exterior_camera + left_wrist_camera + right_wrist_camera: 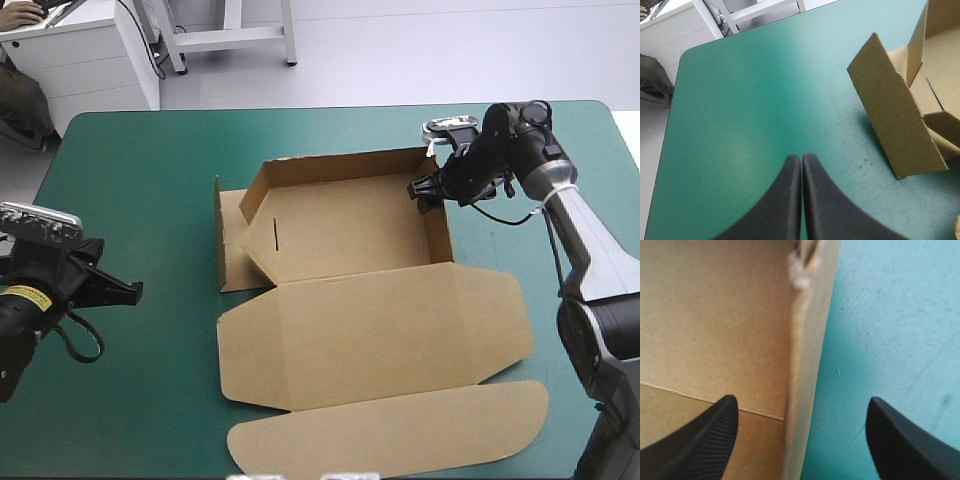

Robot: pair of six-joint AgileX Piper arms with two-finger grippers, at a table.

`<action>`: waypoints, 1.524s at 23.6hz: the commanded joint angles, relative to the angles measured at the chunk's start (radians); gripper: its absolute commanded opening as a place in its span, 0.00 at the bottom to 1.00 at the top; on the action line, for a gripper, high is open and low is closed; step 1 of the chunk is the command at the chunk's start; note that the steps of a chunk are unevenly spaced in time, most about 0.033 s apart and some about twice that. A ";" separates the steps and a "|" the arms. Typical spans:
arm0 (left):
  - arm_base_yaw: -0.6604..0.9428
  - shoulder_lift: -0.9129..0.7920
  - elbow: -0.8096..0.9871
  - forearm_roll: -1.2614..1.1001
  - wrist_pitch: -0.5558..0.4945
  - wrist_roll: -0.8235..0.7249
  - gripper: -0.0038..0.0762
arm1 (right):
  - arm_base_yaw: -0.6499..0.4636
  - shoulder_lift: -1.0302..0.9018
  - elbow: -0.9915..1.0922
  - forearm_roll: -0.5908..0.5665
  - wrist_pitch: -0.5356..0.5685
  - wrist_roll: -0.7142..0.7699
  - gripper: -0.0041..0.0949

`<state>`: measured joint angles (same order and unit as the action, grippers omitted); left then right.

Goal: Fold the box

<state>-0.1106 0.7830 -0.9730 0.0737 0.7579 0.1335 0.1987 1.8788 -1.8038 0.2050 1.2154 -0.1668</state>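
Note:
The brown box [350, 240] lies mid-table as an open tray with its far, left and right walls raised and its lid [380, 335] flat toward the near edge. My right gripper [428, 192] is open at the tray's right wall [802, 365], one black finger inside the tray and one outside over the teal-green cover. My left gripper [128, 292] is shut, high over bare cover well left of the box. From the left wrist, the raised left flap [895, 120] stands ahead and to the side of its fingers [801, 165].
The teal-green table [150, 180] runs bare to the left and far side of the box. A rounded tuck flap [400, 430] reaches close to the near edge. A white cabinet [90, 50] stands beyond the far left corner.

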 commanded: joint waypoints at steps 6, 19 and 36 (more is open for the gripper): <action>0.002 -0.003 -0.028 0.002 -0.059 -0.008 0.04 | -0.004 -0.138 -0.125 0.006 0.039 0.012 0.80; 0.002 -0.003 -0.028 -0.001 -0.061 -0.008 0.04 | -0.004 0.010 -0.125 0.017 0.002 0.012 0.80; 0.002 -0.003 -0.028 -0.006 -0.060 -0.008 0.04 | -0.004 0.150 -0.125 0.086 -0.108 -0.013 0.42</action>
<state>-0.1106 0.7830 -0.9730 0.0709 0.7598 0.1335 0.1987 2.0863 -1.9017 0.2732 1.1382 -0.1669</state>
